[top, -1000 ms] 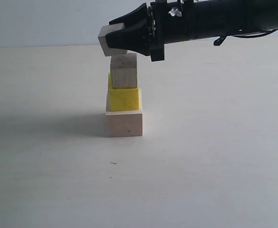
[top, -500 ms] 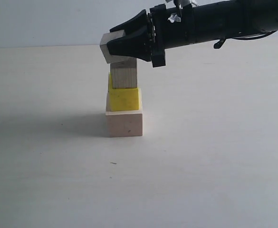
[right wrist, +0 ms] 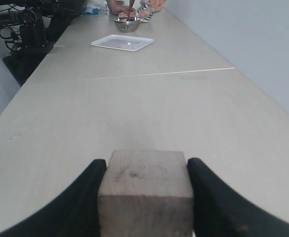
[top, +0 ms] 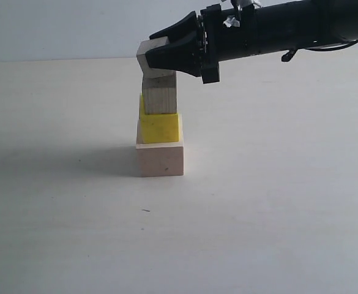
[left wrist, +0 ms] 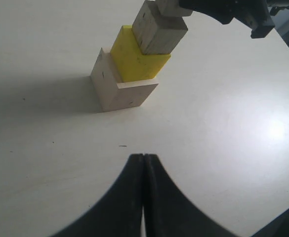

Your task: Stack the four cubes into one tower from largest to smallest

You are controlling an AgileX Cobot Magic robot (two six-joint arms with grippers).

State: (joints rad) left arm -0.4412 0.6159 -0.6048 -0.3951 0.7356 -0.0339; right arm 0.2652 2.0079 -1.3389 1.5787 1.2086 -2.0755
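Nearest me, my left gripper (left wrist: 143, 159) hangs over the bench (left wrist: 223, 128) with its jaws pressed together on nothing, short of the tower. Beyond it the large pale wooden cube (top: 160, 160) carries the yellow cube (top: 160, 128) and one small wooden cube (top: 159, 98). My right gripper (top: 160, 54) is clamped on the last small wooden cube (top: 144, 54), which is tilted right at the stack's top; I cannot tell whether it touches. I judge this the final placement: level that cube, centre it, lower gently, then part the jaws without nudging the column.
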